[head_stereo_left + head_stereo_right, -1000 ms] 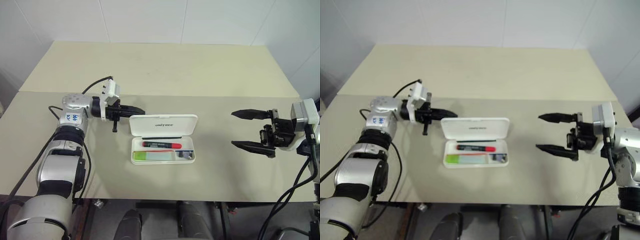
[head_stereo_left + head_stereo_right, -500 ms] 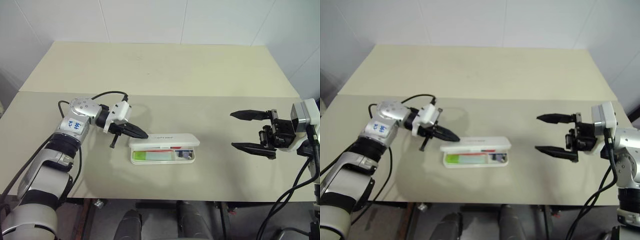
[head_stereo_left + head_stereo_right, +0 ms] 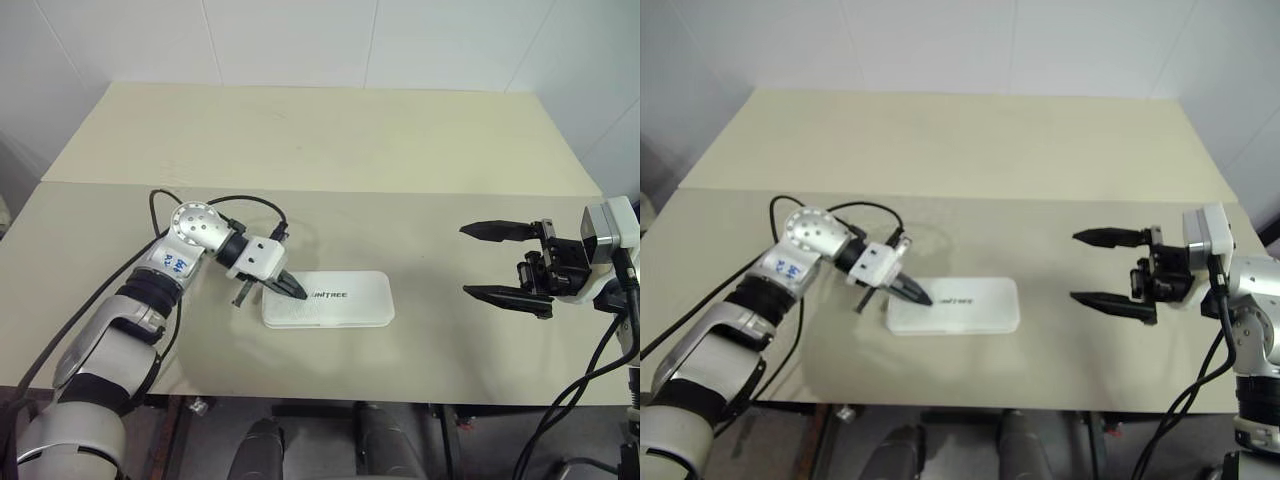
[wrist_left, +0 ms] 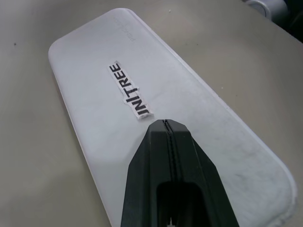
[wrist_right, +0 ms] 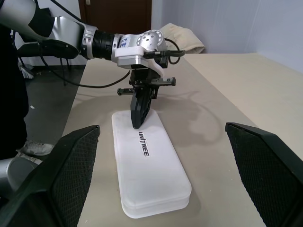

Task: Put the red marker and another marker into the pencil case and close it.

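The white pencil case (image 3: 345,300) with black UNITREE lettering lies flat on the table with its lid down. My left gripper (image 3: 297,293) is shut and empty, angled downward, its tips resting on the lid's left end beside the lettering (image 4: 130,92). Both the red marker and the other marker are hidden from sight. My right gripper (image 3: 467,260) hovers open to the right of the case, well apart from it and pointing toward it, with nothing between its fingers (image 5: 71,165).
The case sits on a beige table (image 3: 300,140) with a seam (image 3: 420,192) running across behind it. The table's front edge (image 3: 400,398) is a short way in front of the case. A black cable (image 3: 230,200) loops over my left wrist.
The lid went from standing upright to half down to fully shut over both markers. My left gripper swung right and down from behind the lid onto it. The right arm stayed still.
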You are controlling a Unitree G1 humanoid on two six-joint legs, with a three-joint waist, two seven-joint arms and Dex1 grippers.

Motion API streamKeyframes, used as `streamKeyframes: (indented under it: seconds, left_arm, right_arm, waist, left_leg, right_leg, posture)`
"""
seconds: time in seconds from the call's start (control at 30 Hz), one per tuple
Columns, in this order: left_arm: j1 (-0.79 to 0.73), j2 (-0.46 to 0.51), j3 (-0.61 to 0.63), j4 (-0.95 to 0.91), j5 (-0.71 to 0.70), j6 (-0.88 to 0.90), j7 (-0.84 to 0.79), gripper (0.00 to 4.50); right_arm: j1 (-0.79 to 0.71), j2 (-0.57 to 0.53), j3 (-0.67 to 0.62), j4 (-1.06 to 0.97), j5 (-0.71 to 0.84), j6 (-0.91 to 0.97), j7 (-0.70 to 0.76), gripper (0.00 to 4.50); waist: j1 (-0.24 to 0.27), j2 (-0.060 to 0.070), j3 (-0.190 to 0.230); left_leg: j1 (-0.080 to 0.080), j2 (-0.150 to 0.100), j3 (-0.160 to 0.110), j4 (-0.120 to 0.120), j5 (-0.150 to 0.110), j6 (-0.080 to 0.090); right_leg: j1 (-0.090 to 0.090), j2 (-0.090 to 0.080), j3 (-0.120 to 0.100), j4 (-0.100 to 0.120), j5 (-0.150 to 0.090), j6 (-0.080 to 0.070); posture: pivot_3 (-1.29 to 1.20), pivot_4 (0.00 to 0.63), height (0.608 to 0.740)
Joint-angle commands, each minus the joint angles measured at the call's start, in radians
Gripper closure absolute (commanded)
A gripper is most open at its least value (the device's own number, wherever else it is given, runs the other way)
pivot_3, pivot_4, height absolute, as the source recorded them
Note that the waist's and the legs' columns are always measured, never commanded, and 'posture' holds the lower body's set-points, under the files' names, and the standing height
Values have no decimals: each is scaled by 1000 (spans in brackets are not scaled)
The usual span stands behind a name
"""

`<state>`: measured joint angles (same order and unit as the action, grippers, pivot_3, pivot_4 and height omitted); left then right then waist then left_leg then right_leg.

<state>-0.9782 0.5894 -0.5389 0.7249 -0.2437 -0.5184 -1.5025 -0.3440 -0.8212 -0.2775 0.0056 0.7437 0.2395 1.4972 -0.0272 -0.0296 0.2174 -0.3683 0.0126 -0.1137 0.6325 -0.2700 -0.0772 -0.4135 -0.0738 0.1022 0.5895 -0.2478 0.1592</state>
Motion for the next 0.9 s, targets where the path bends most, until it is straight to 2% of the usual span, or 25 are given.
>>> streamKeyframes:
  seconds: [0.03,0.17,0.23,0.37,0.4,0.5,0.6,0.9]
  left_arm:
    - [-9,-17,-14,87,109,-89,-100,4476]
    - [-11,-55,29,108,85,-89,-98,4476]
    - [-6,-65,59,91,32,-63,-104,4476]
    - [12,-99,194,54,-108,62,-101,4476]
    - [17,-97,217,50,-119,101,-95,4476]
    - [41,-67,255,-2,-167,268,-107,4476]
    - [73,-30,288,-68,-193,408,-112,3862]
    - [203,5,445,-273,-303,501,-96,834]
  right_arm:
    - [-7,-12,-7,-30,-5,-13,13,0]
    - [-6,-14,-8,-37,-11,-15,12,0]
    - [-6,-17,-11,-36,-14,-16,14,0]
    - [-4,-22,-13,-35,-19,-14,16,0]
    - [-4,-22,-13,-34,-20,-13,16,0]
    - [-9,-22,-10,-30,-23,-12,15,0]
    - [-21,-19,-7,-16,-32,-15,12,0]
    - [-36,-8,-6,1,-57,-23,-2,0]
  waist:
    - [-1,0,0]
    - [-1,1,0]
    - [-1,1,0]
    - [-3,0,0]
    - [-2,0,0]
    - [-6,1,0]
    - [-9,1,0]
    - [-3,1,0]
  left_leg:
    - [0,0,0,0,0,0]
    - [1,0,0,1,0,0]
    - [0,0,0,2,1,1]
    - [0,0,0,2,1,1]
    - [-1,0,0,2,1,1]
    - [-1,0,0,1,1,1]
    - [0,0,0,-1,1,1]
    - [0,0,0,-1,1,1]
  right_leg:
    - [0,0,0,-1,0,0]
    - [2,0,0,-1,-1,-3]
    - [2,0,0,-1,-5,-12]
    - [1,0,0,1,-2,-6]
    - [0,0,0,2,1,0]
    - [-1,0,0,2,1,0]
    - [-1,0,0,2,1,0]
    - [-1,0,0,1,1,0]
  posture:
    - [0,150,740]
    - [0,150,740]
    - [0,150,740]
    - [0,150,740]
    - [0,150,740]
    - [0,150,740]
    - [0,150,740]
    - [0,150,740]
